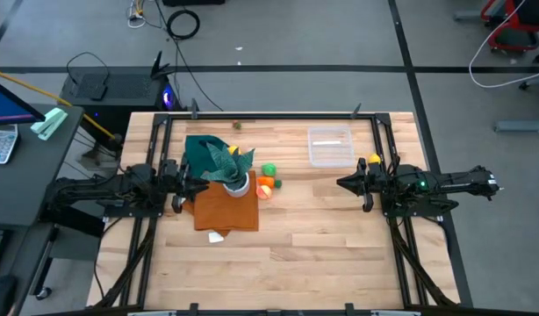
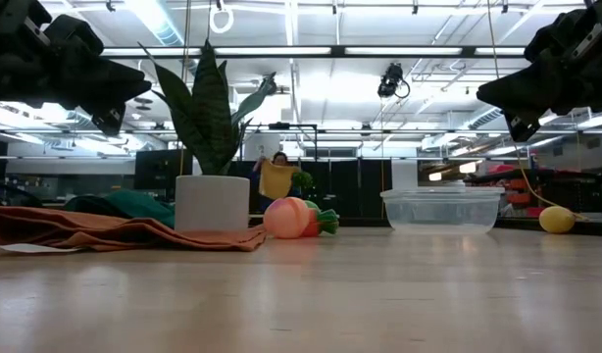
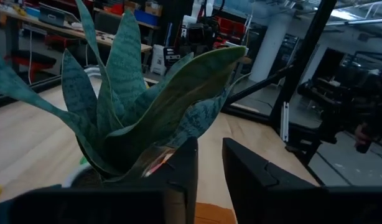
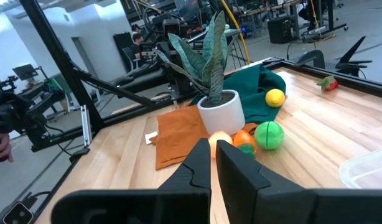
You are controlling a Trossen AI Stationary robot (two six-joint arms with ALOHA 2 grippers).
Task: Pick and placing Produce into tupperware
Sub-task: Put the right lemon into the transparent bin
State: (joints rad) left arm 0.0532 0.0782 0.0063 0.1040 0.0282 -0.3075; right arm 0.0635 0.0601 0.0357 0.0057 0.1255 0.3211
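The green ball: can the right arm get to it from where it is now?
Probably yes. The right gripper points across bare wood at the green ball, which sits on the near side of the plant pot. The orange fruit and other small pieces crowd beside it.

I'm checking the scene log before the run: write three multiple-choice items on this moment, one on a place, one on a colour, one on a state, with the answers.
1. Where does the clear container sit?
A. on the orange cloth
B. on bare wood near the table's far edge, towards the right arm's side
C. in the left gripper

2. What colour is the cloth under the white plant pot?
A. orange-brown
B. blue
C. white

3. What is in the clear container?
A. two fruits
B. the potted plant
C. nothing that shows

Answers: 1 B, as the high view shows it on wood by the far edge, ahead of the right gripper. 2 A, the cloth shows orange-brown in the high and right wrist views. 3 C, the low view shows through its walls and nothing is inside.
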